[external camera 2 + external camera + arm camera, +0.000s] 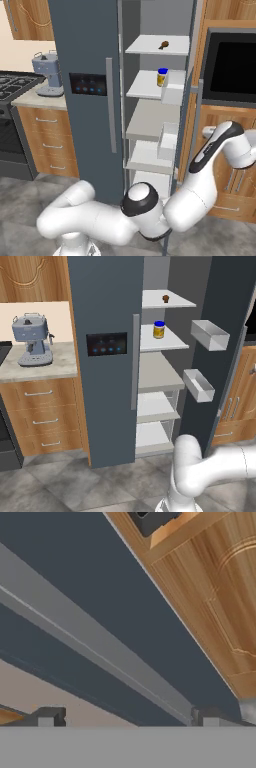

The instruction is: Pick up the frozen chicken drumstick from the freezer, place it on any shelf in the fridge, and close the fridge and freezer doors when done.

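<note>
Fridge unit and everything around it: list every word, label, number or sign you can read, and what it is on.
None can be read.
Door panel: a row of small blue lit marks, too blurred to read.
Yellow jar: no legible label.
Coffee machine: no lettering visible.

The fridge [220, 331] door looked matt dark grey, its shelf [167, 301] smooth and pale. The drawer cabinet [42, 411] showed grained wood under a speckled stone counter [60, 363].
</note>
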You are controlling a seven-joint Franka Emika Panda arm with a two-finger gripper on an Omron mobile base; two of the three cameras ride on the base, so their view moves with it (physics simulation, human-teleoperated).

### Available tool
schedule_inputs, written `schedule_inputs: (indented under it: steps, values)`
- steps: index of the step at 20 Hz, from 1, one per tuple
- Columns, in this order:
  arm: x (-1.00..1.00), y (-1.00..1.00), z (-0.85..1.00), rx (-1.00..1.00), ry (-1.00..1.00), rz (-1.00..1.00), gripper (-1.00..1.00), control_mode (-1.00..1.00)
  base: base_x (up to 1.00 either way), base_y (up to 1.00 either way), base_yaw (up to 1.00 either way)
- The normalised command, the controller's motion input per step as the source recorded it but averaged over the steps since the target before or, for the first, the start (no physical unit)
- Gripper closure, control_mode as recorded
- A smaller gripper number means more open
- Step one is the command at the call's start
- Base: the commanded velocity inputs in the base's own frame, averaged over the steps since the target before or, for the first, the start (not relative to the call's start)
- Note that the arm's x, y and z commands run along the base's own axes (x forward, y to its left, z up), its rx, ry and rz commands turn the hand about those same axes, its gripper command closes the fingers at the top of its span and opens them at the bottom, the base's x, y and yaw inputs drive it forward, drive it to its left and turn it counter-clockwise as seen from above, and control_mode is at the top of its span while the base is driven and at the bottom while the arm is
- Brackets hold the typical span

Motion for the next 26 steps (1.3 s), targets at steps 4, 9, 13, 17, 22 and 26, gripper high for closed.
schedule_inputs:
  steps: [4, 9, 13, 17, 22, 26]
  values:
    - [0.52, -0.03, 0.0, 0.0, 0.0, 0.01, -1.0, -1.0, 0.0, 0.0, 0.0]
    - [0.51, 0.0, -0.01, 0.0, 0.0, 0.03, -1.0, -1.0, 0.0, 0.0, 0.0]
    - [0.36, 0.0, 0.0, 0.0, 0.0, 0.06, -1.0, -1.0, 0.0, 0.0, 0.0]
    - [0.39, 0.0, 0.0, 0.04, -0.01, 0.09, -1.0, -1.0, 0.0, 0.0, 0.0]
    - [0.04, 0.11, 0.0, 0.03, -0.03, 0.11, -1.0, -1.0, 0.0, 0.0, 0.0]
    - [0.0, 0.52, 0.0, 0.0, -0.07, 0.05, -1.0, -1.0, 0.0, 0.0, 0.0]
